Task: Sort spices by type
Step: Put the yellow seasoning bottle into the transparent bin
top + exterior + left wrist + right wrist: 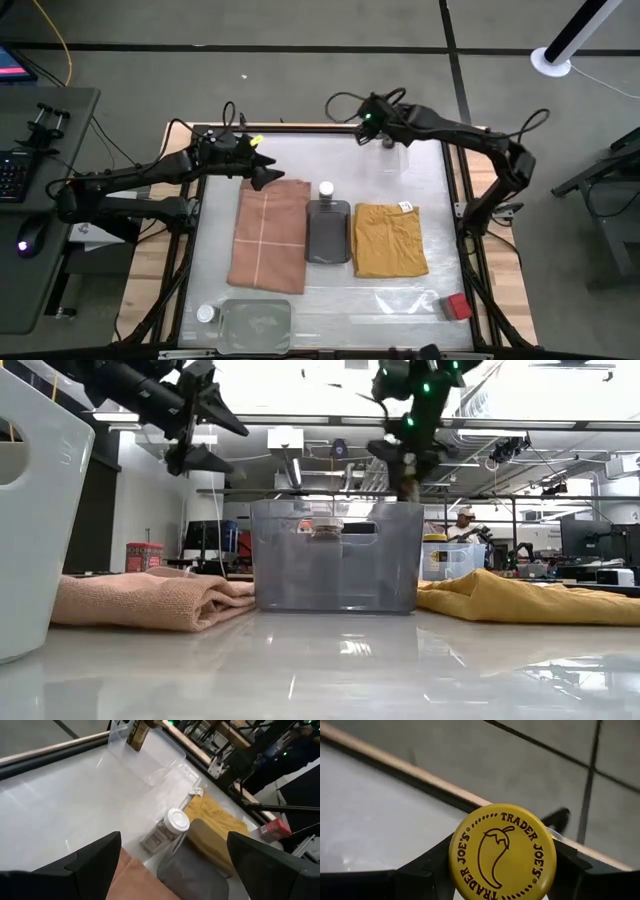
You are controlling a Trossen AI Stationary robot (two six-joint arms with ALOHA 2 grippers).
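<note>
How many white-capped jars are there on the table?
2. One jar is by the end of the grey tray nearer the arms. The other is beside the left edge of the clear tray. No others show; none seems hidden.

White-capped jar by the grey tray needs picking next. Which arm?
Left. Its open pincer hovers near the white-capped jar, which its wrist camera frames. The right pincer is shut on a yellow-capped jar.

Glossy white table (330,150), soft cloth towels (270,240)
</note>
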